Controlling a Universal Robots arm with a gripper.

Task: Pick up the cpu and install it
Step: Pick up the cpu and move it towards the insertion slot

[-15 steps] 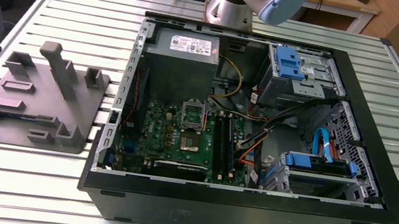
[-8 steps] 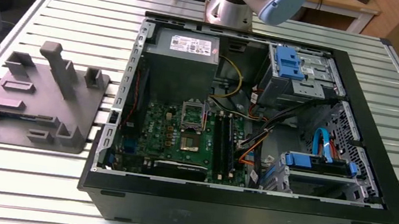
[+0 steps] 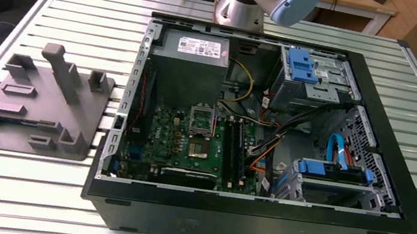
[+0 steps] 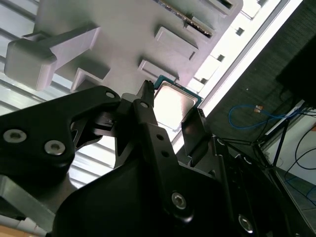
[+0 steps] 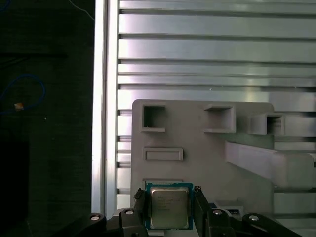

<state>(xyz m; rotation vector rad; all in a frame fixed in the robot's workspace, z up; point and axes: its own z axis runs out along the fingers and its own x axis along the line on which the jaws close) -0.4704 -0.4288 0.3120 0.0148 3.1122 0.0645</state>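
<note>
Gripper point(image 5: 169, 194) is narrowed to chip width, its fingers point(image 5: 140, 206) against two opposite edges of the cpu point(image 5: 169, 210), so it appears held. The cpu is over a shallow pocket of the grey tray point(image 5: 197, 148); it is already lifted. Judgement: grip lightly and centred, hold the chip level, and rise straight up, clear of the upright block point(image 4: 29, 59).

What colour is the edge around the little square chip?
Bluish green, framing a silvery-grey top. The cpu shows best in the first wrist view.
</note>
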